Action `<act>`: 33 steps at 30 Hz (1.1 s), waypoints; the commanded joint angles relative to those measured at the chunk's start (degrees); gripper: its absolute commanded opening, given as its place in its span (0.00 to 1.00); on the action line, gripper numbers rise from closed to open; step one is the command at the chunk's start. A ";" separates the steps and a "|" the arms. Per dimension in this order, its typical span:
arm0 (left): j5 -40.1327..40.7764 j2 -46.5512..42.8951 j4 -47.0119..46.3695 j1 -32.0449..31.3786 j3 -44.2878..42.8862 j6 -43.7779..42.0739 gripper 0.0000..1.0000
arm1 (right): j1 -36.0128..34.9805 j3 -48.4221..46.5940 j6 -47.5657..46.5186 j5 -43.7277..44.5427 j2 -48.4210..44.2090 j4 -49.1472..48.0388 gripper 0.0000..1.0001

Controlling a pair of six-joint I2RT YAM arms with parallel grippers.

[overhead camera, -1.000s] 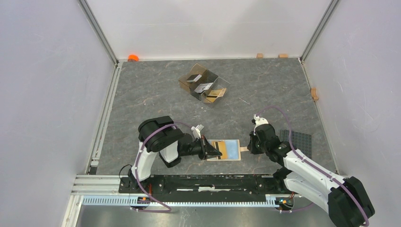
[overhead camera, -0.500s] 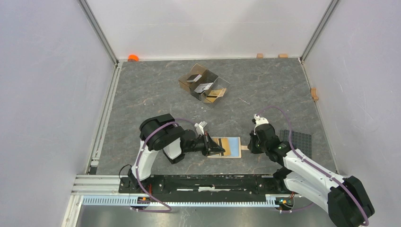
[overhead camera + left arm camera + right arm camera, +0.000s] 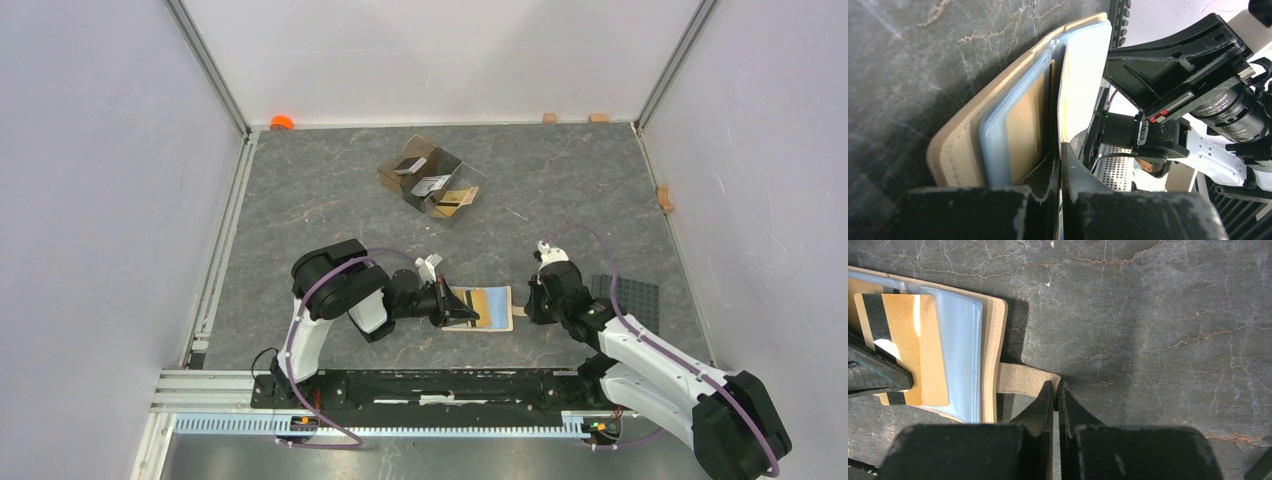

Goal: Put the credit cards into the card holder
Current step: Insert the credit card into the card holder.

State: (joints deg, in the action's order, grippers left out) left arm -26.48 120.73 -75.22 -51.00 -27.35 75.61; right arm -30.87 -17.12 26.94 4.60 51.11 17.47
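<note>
The tan card holder [image 3: 492,308] lies open on the table between the arms, its light blue pockets up. It also shows in the right wrist view [image 3: 990,330] and the left wrist view [image 3: 960,145]. My left gripper [image 3: 462,306] is shut on an orange-gold credit card [image 3: 903,347] with a black stripe, held over the blue pocket [image 3: 960,355]. In the left wrist view the gripper [image 3: 1060,150] pinches the card edge-on. My right gripper [image 3: 529,306] is shut on the holder's snap tab [image 3: 1025,379], with the gripper [image 3: 1056,390] at the tab's end.
A clear brown-tinted divided box [image 3: 432,180] at the back centre holds more cards: dark [image 3: 408,165], silver [image 3: 432,185], gold [image 3: 455,198]. A black gridded plate [image 3: 632,300] lies right of my right arm. Small blocks sit by the back [image 3: 549,117] and right [image 3: 664,197] walls.
My left gripper has moved right and slightly away with the orange-gold card, bringing it further over the holder's blue pocket. The holder has shifted a little. My right gripper has stayed on the tab.
</note>
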 commanded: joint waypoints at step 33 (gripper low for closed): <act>2.76 -6.27 26.80 -5.32 -11.70 -15.50 0.08 | -0.50 -1.45 0.04 0.22 -0.80 0.54 0.00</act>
State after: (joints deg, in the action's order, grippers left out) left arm -25.76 116.09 -54.57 -55.35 -37.69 65.76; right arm -31.03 -17.12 26.92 4.60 51.03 17.39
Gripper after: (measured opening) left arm 0.070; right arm 0.043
